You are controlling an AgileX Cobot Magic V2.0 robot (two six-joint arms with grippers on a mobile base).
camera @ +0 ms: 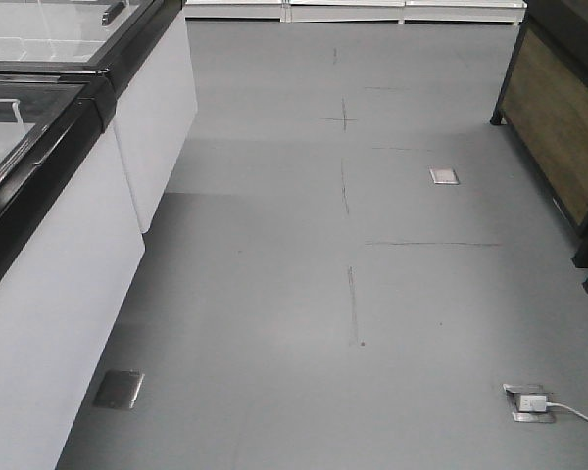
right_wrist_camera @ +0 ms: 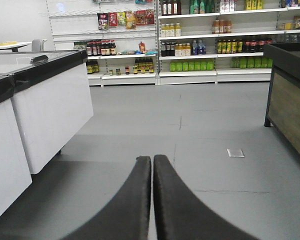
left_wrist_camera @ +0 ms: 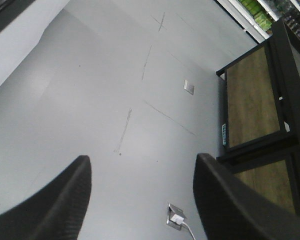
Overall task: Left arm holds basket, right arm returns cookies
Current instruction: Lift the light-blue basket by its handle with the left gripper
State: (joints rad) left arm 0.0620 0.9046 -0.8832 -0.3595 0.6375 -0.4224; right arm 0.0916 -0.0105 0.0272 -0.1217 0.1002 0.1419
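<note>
The basket and the cookies are out of view in all three views. In the left wrist view my left gripper (left_wrist_camera: 143, 160) hangs open above bare grey floor, its two black fingers (left_wrist_camera: 65, 200) wide apart with nothing between them. In the right wrist view my right gripper (right_wrist_camera: 152, 159) is shut, the two black fingers (right_wrist_camera: 132, 200) pressed together and holding nothing, pointing down the aisle toward the far shelves. Neither arm shows in the exterior front view.
White chest freezers (camera: 69, 284) with black-framed glass lids line the left side. A black stand with wood panels (camera: 559, 127) is at the right. A floor socket with a white plug and cable (camera: 529, 401) lies at front right. Stocked shelves (right_wrist_camera: 190, 50) close the aisle's far end.
</note>
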